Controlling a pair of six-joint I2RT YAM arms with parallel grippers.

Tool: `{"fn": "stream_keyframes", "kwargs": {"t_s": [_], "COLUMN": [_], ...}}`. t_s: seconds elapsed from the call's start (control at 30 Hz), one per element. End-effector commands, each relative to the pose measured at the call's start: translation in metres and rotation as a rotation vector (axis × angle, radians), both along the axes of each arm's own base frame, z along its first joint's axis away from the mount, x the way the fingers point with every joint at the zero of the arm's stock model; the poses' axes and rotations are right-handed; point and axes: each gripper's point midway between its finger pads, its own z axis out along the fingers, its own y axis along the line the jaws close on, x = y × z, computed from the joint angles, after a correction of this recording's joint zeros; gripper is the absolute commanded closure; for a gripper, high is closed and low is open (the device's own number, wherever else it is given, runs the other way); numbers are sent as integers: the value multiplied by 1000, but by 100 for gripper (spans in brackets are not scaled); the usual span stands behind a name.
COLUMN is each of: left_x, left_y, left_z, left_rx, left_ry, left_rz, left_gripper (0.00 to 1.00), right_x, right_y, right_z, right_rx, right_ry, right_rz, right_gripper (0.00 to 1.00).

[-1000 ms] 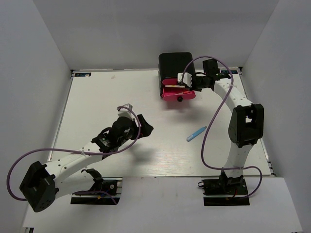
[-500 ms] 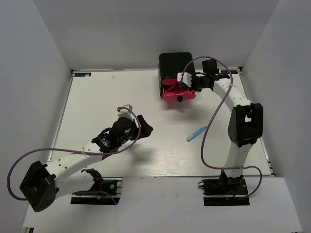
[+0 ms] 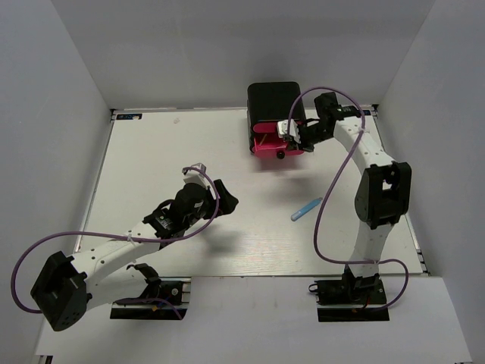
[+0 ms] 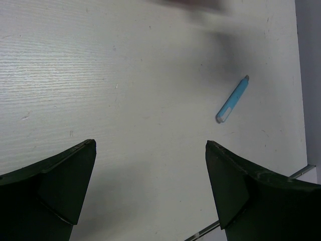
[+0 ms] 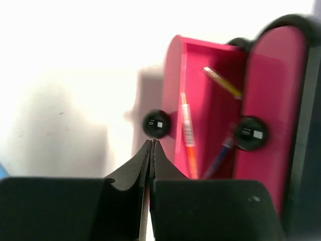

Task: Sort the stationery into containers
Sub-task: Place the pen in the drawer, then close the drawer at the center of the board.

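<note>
Robot lab: white-walled test table [image 3: 151,152]

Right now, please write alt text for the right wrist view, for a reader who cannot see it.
The shut right gripper points toward the black knob of an open pink drawer. In the drawer lie an orange pen, a yellow pen and a darker pen. Beside it is a second pink drawer front with another knob.

Overhead over the whole table [image 3: 167,152]; close wrist views: left onto marker [image 4: 232,100], right into drawers [image 5: 278,90].
</note>
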Motion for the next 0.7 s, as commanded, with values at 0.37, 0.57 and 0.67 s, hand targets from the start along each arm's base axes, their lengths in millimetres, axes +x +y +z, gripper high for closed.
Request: {"fn": "stream_keyframes", "kwargs": {"t_s": [0.37, 0.57, 0.67], "left_x": [3, 3, 4], "left_y": [0, -2, -3], "left_z": [6, 3, 5], "left_rx": [-14, -3, -3], "left_ry": [-13, -7, -18], "left_rz": [8, -5, -9], "left_gripper": [0, 0, 0], "right_x": [22, 57, 69], "right_y": [-8, -7, -5], "right_z": [-48, -42, -42], "right_rx": [-111, -71, -60], "right_ry": [30, -110, -142], "right_rz": [-147, -304, -357], "right_gripper": [100, 100, 100]}}
